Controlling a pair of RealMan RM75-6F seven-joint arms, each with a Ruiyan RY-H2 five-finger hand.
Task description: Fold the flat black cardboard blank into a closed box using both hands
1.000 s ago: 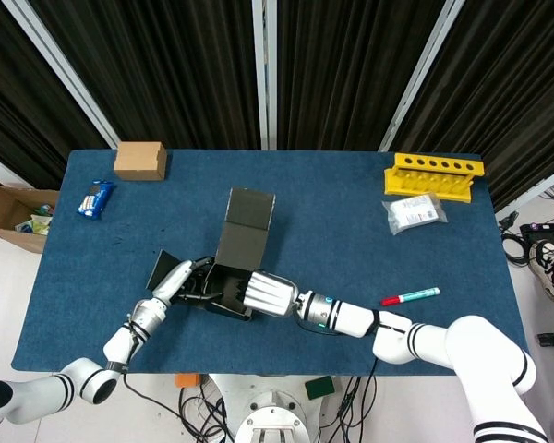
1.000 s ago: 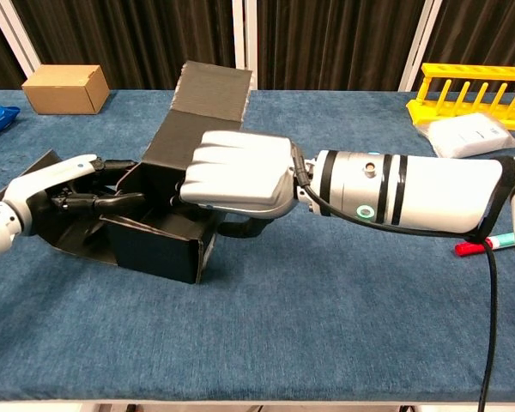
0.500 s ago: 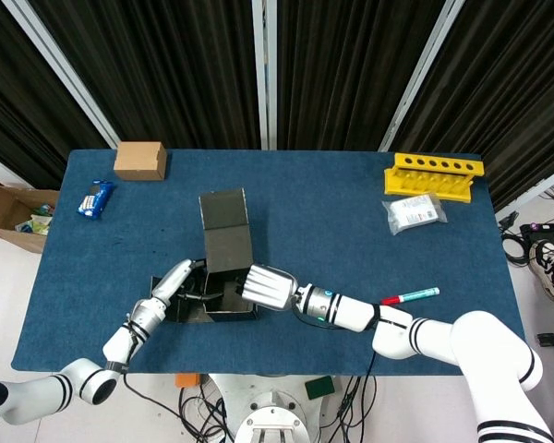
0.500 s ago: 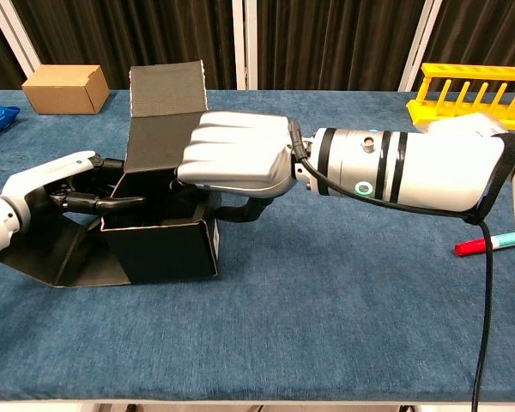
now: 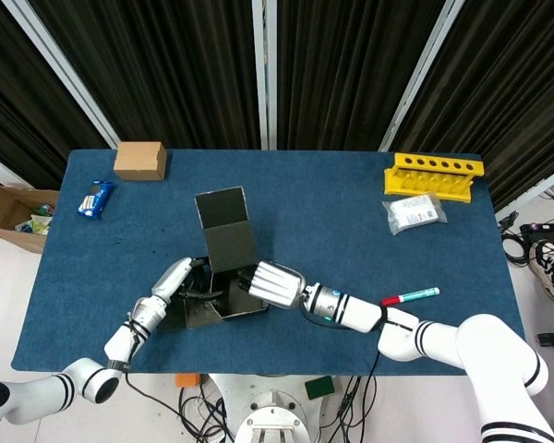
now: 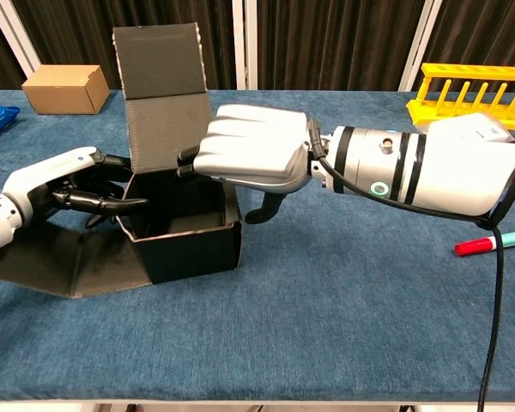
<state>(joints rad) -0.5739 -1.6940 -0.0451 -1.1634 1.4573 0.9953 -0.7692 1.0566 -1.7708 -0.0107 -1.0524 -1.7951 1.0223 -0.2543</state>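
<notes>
Blue felt-like worktop [image 5: 351, 212], rectangular. Near its 6 o'clock edge, matte black corrugated cardboard box [image 6: 184, 232], half formed: open top, tall lid flap upright at 12 o'clock, one panel flat at 9 o'clock. Right hand [image 6: 253, 154] curled over the box's right wall, letting go of it. Left hand [image 6: 56, 180] pinching the left wall.

The left hand [image 6: 56, 178] grips the half-folded black box [image 6: 182, 225]; the right hand is letting go.
</notes>
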